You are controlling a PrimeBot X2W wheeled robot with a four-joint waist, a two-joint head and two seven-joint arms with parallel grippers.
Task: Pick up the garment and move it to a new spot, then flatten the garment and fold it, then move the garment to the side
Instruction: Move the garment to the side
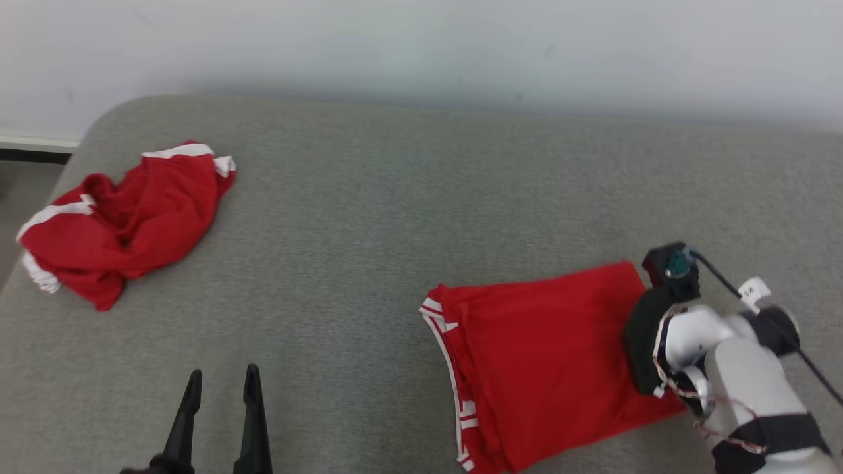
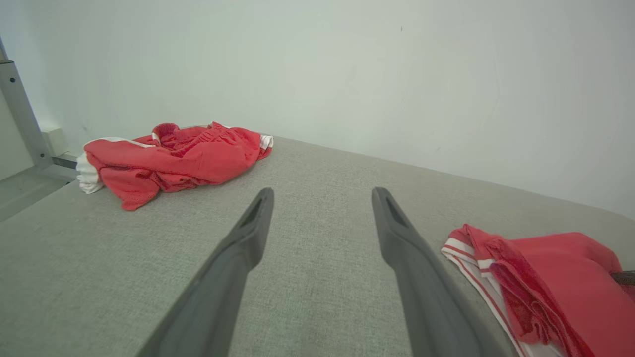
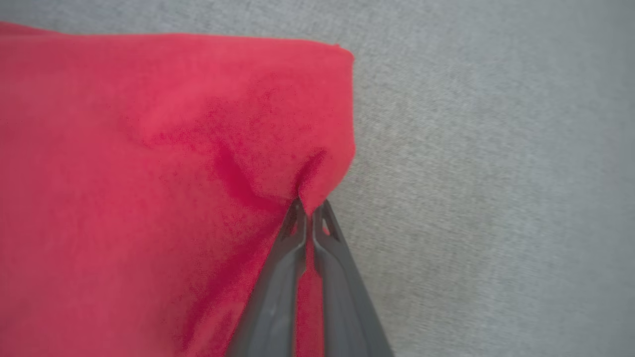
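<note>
A folded red garment (image 1: 546,355) with white trim lies flat on the grey surface at the lower right; it also lies at the right edge of the left wrist view (image 2: 555,282). My right gripper (image 3: 308,208) is shut on the garment (image 3: 149,188), pinching a pleat of cloth at its right edge near a corner. In the head view the right wrist (image 1: 665,322) stands over that same edge and hides the fingertips. My left gripper (image 1: 220,385) rests open at the lower left, away from the cloth, with nothing between its fingers (image 2: 248,238).
A second red garment with white bands (image 1: 122,217) lies crumpled at the far left of the grey padded surface (image 1: 395,217), near its rounded corner; it shows too in the left wrist view (image 2: 173,158). A pale wall (image 1: 421,46) runs behind the surface.
</note>
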